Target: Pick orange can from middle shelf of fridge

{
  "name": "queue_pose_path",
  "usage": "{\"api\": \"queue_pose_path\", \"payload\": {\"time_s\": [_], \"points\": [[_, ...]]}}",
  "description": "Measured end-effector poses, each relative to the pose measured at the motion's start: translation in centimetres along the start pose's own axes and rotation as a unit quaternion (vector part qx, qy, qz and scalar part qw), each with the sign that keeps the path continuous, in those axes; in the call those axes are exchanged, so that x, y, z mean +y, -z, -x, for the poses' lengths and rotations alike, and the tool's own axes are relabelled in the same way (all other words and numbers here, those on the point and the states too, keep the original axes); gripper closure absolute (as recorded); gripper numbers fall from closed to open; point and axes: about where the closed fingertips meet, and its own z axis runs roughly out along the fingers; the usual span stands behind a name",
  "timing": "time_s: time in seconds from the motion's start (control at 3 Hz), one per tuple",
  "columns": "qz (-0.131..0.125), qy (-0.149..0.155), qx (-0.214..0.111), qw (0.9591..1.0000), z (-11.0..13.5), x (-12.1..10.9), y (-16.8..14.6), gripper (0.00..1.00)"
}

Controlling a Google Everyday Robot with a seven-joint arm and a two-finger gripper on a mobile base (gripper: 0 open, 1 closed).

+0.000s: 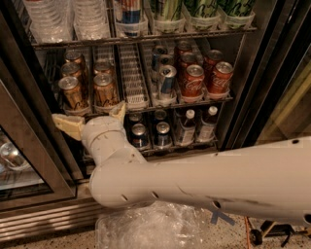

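Several orange cans stand in the two left lanes of the middle shelf point(133, 78); the front ones are the left orange can point(73, 92) and its neighbour point(104, 89). A blue-and-silver can point(166, 80) and red Coca-Cola cans point(193, 80) fill the lanes to the right. My gripper point(92, 119) is open, just below and in front of the two front orange cans. One finger point(68, 126) points left and the other point(119, 110) reaches up to the shelf's front edge. It holds nothing. My arm hides part of the lower shelf.
The fridge's open glass door point(19, 160) stands at the right and a shut one at the left. Clear bottles point(53, 17) and tall green cans point(204, 9) sit above. Small silver cans point(163, 133) and bottles sit below. Crumpled plastic point(155, 228) lies on the floor.
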Motion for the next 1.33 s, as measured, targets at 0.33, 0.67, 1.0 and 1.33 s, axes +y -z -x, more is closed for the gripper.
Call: {"api": "queue_pose_path", "payload": {"time_s": [0.33,0.67,1.0,1.33], "points": [[-0.039,0.002,-0.024,0.999,0.22,0.78,-2.31,0.0],[-0.078,-0.004,-0.039,0.9962,0.21,1.66,-2.93,0.0],[-0.091,-0.004,-0.05,0.9946,0.83,1.01,-2.74,0.0],[-0.091,-0.004,-0.05,0.9946,0.83,1.01,-2.74,0.19]]}}
